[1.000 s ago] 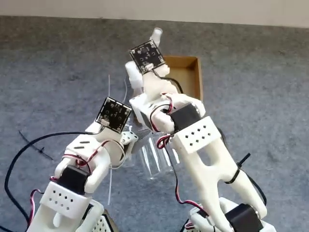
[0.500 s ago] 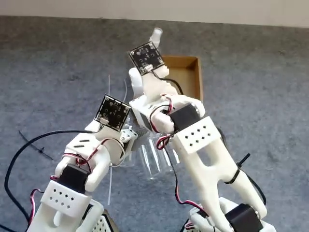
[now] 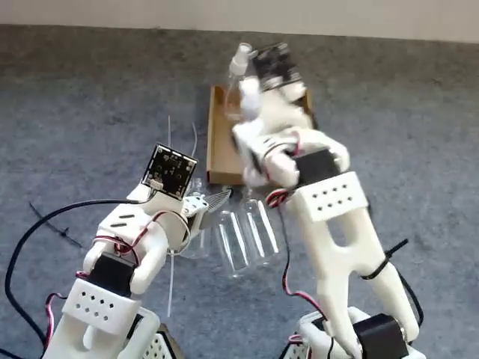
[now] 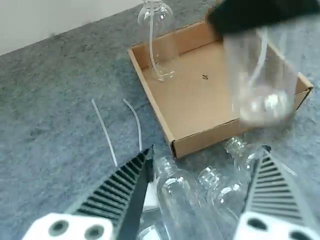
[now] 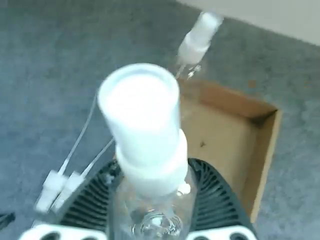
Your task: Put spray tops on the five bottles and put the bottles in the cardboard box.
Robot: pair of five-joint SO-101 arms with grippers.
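One capped bottle (image 4: pixel 156 37) is seen standing in a far corner of the cardboard box (image 4: pixel 195 107). A second bottle (image 5: pixel 145 125), fitted with a white spray top, is clasped by the right gripper (image 5: pixel 152 175) and held upright over the box. The left gripper (image 4: pixel 205 160) is spread wide above uncapped bottles (image 4: pixel 175 192) laid on the table just outside the box.

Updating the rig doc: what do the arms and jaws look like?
Left arm and right arm: white printed shells, black servos, perforated plates, red, white and black wires. Jaws are black, ribbed, triangular. A black square circuit board sits on each wrist.
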